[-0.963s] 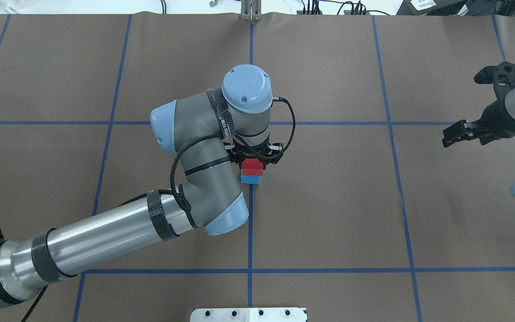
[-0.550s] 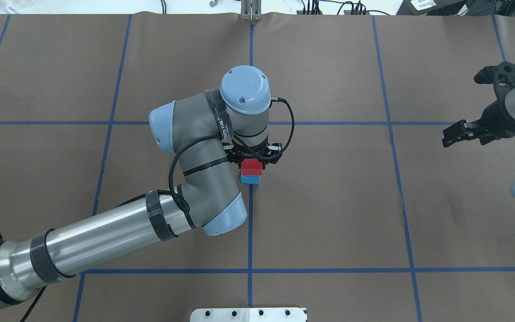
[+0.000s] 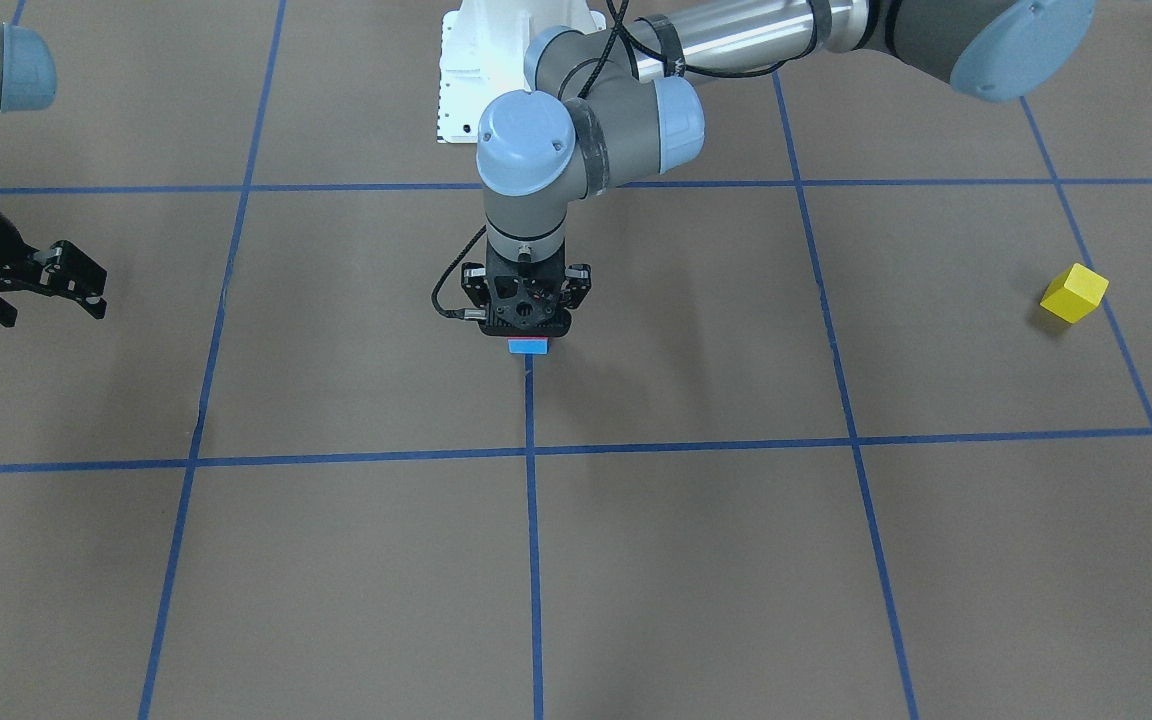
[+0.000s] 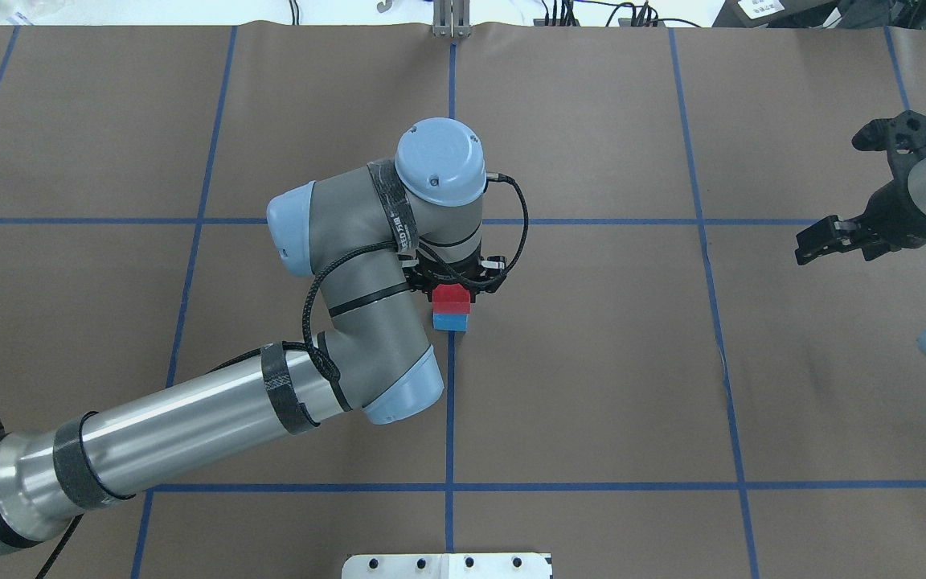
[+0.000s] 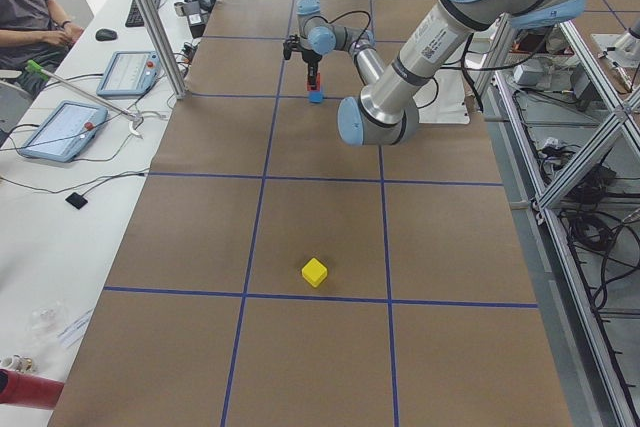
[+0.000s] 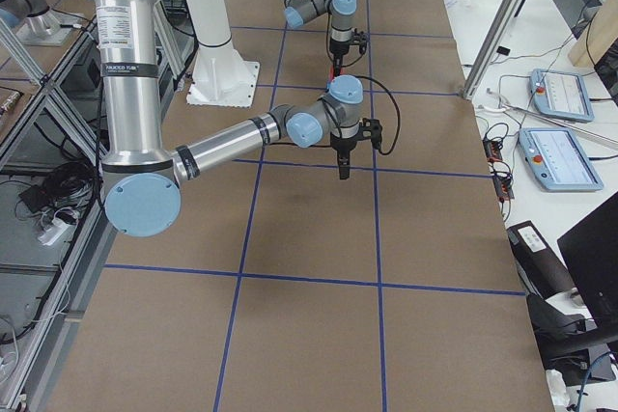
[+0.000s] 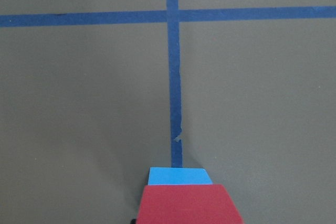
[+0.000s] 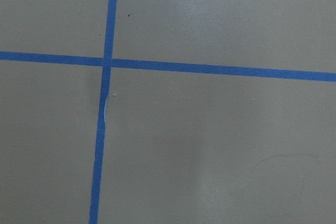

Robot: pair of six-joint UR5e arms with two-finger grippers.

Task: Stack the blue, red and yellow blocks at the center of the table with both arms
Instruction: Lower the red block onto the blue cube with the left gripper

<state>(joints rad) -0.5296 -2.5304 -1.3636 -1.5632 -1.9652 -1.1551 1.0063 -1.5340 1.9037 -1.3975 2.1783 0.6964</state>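
Note:
The red block (image 4: pixel 452 299) sits on the blue block (image 4: pixel 451 322) at the table's centre, on a blue tape line. Both fill the bottom of the left wrist view, red (image 7: pixel 189 205) nearest and blue (image 7: pixel 179 176) beyond it. My left gripper (image 3: pixel 527 335) points straight down and is shut on the red block; the wrist hides its fingers from above. The yellow block (image 3: pixel 1074 293) lies alone far out on my left side and also shows in the exterior left view (image 5: pixel 314 272). My right gripper (image 4: pixel 807 244) hangs open and empty over the table's right side.
Blue tape lines (image 4: pixel 450 402) divide the brown table into squares. The white robot base plate (image 4: pixel 447 565) is at the near edge. An operator (image 5: pixel 25 12) and tablets (image 5: pixel 60 129) are beside the table's far long edge.
My left arm's wrist and elbow have shifted very slightly. The red and blue blocks have stayed in place. The right arm has not moved.

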